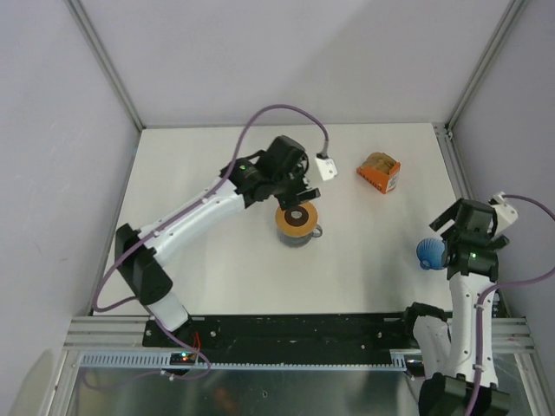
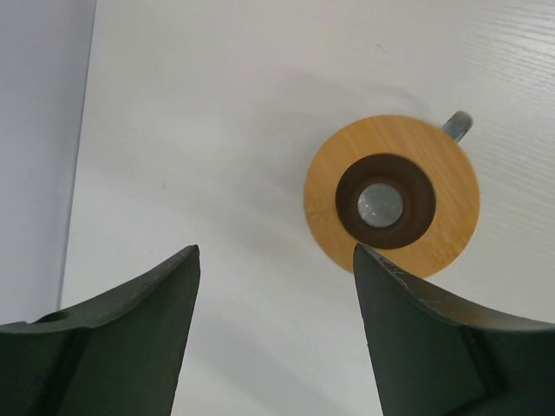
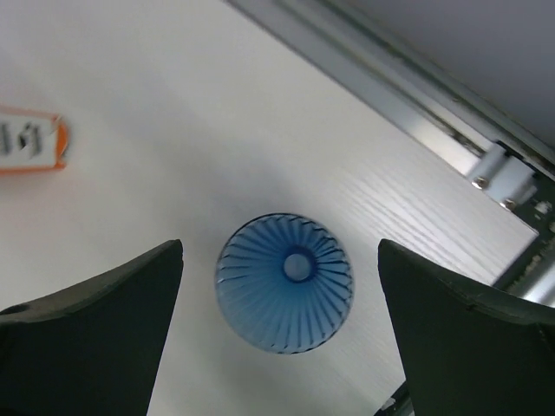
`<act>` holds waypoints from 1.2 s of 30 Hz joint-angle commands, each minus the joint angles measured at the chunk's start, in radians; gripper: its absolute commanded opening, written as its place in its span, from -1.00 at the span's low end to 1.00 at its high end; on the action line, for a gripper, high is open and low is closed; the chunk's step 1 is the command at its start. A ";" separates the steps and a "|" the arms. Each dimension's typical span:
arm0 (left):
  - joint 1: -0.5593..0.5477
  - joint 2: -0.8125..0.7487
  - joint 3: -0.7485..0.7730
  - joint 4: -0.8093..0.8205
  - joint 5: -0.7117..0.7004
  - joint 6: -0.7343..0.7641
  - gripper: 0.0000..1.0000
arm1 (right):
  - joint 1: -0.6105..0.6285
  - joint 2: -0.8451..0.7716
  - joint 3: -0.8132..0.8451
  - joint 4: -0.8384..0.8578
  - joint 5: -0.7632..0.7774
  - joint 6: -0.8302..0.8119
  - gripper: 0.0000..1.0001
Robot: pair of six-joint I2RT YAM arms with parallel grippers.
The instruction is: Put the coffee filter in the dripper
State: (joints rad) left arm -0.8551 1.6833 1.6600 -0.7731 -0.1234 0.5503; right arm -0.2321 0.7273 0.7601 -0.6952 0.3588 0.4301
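Right gripper (image 3: 279,245) hangs over the blue dripper (image 3: 284,282), fingers spread wide. The cone sits on the table (image 1: 364,277) between them, untouched as far as I can tell — that's lower right in the top view. Left gripper (image 2: 276,251) is spread too, gripping nothing, near the grey mug (image 2: 457,125) with the orange ring (image 2: 329,199) on top, mid-frame. Orange box (image 1: 380,172) sits upper right.

Dark-blue translucent plastic dripper (image 1: 429,253), funnel-shaped and ribbed, standing by itself.
It rests on the white tabletop (image 1: 364,269) at about 4 o'clock in the top view, close to the right edge. Fine ribs radiate from a small round centre hole. It seems to stand wide mouth up, though that is hard to tell.
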 commanded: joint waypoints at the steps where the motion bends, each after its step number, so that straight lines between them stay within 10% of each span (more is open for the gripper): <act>1: 0.097 -0.108 -0.046 0.012 0.169 -0.027 0.52 | -0.146 -0.027 0.014 -0.048 0.031 0.067 0.99; 14: 0.164 -0.150 -0.120 0.042 0.260 -0.013 0.53 | -0.409 0.004 -0.144 0.020 -0.226 0.268 0.91; 36: 0.163 -0.127 -0.109 0.044 0.206 -0.008 0.54 | -0.424 -0.053 -0.316 0.095 -0.377 0.296 0.58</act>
State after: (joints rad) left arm -0.6971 1.5730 1.5352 -0.7494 0.0959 0.5407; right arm -0.6518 0.6861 0.4610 -0.6323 0.0204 0.6891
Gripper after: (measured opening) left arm 0.768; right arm 0.804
